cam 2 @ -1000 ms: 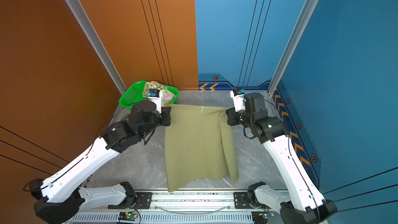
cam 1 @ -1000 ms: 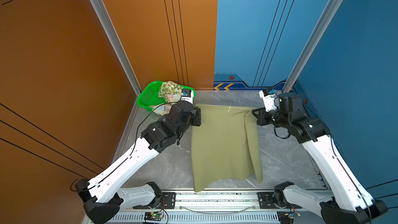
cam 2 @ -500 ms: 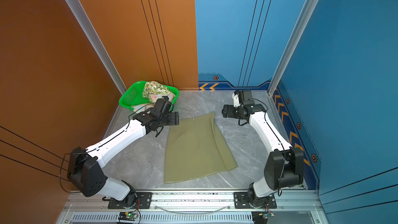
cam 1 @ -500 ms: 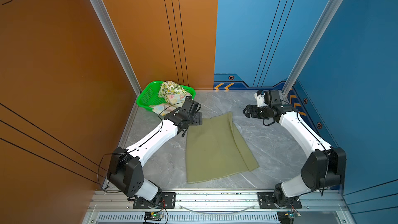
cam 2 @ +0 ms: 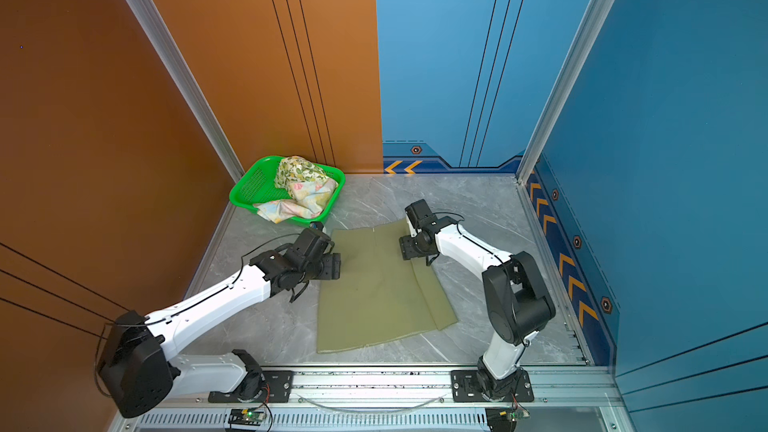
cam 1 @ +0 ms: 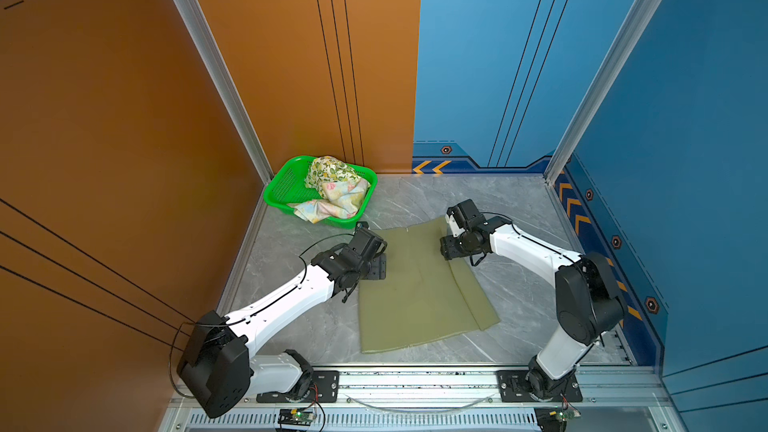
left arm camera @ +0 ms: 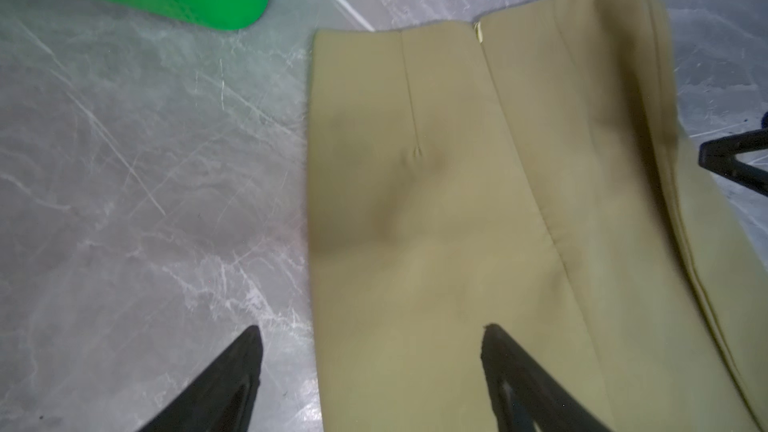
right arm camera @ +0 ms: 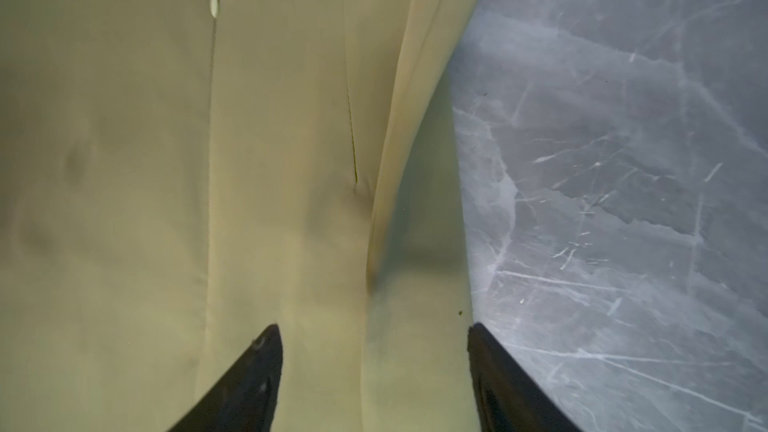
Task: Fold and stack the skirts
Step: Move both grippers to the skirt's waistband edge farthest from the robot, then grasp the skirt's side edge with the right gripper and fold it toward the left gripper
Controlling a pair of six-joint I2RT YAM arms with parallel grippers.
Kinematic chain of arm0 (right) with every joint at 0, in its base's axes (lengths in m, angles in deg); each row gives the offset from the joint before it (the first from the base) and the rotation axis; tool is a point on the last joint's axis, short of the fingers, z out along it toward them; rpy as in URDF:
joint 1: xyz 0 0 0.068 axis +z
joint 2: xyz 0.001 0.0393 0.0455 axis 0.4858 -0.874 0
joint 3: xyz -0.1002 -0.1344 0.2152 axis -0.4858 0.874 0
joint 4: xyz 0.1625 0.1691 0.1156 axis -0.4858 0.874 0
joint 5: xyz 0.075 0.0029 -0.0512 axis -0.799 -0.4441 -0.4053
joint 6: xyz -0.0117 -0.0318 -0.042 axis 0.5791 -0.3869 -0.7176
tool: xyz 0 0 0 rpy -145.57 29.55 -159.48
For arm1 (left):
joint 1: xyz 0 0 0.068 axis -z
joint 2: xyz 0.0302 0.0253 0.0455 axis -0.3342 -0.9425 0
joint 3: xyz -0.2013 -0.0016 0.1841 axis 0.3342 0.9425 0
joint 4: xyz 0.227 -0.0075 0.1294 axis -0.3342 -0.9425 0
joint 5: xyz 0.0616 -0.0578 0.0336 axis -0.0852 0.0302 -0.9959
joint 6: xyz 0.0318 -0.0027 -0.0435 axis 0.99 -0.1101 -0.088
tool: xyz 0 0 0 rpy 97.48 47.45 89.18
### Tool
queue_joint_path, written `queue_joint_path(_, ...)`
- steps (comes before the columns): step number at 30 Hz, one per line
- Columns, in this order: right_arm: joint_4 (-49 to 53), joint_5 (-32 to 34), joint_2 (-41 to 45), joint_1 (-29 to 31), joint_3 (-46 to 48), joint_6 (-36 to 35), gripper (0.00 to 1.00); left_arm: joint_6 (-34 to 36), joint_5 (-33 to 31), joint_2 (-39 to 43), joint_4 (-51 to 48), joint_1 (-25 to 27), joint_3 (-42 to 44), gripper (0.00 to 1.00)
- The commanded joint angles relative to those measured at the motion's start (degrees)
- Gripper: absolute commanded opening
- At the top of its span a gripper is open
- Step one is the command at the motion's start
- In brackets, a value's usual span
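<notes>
The olive-green skirt (cam 1: 419,288) is lying flat on the table (cam 1: 519,209), ready for our folding; the lemon skirt (cam 1: 330,170) and flowered skirt (cam 1: 338,201) are waiting in the basket (cam 1: 282,189). We are reaching both arms low and forward, left gripper (left arm camera: 372,328) and right gripper (right arm camera: 374,328) spread over its side edges, gripping nothing.

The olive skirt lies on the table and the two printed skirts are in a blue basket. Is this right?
Not quite: both top views show the basket is bright green, not blue. The olive skirt lies on the table, and the lemon skirt and flowered skirt are in that green basket.
</notes>
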Motion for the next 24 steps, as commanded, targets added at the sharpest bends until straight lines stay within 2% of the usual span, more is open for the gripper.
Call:
queue_joint_path(1, -0.9, 4.2, -2.6, 0.9, -2.3, -0.2, 0.65, -3.8, -1.0, 1.9, -0.8, 1.5, 3.6, 0.83)
queue_joint_path(5, -1.0, 6.4, -6.4, 1.7, -3.3, -0.6, 0.60, -5.7, -0.9, 2.7, 0.6, 2.4, 8.0, 0.81)
queue_joint_path(7, -1.0, 6.8, -7.6, 1.7, -3.7, -0.5, 0.51, -6.0, -0.9, 2.9, 0.9, 2.4, 9.3, 0.80)
queue_joint_path(11, -0.3, 7.2, -7.6, 1.9, -4.5, -0.6, 0.08, -6.1, -1.2, 2.7, 1.4, 2.2, 11.9, 0.74)
queue_joint_path(12, 0.0, 7.0, -7.1, 1.9, -4.6, -0.6, 0.00, -6.3, -0.8, 2.6, 1.9, 2.0, 12.6, 0.73)
queue_joint_path(15, 1.5, 6.6, -5.1, 2.3, -4.9, -0.7, 0.00, -7.1, 1.3, 2.3, 4.8, 0.9, 15.1, 0.63)
queue_joint_path(24, 5.0, 1.9, 2.4, 3.0, -5.6, 1.2, 0.00, -7.1, 5.1, -3.3, 11.8, 0.2, 17.6, 0.20)
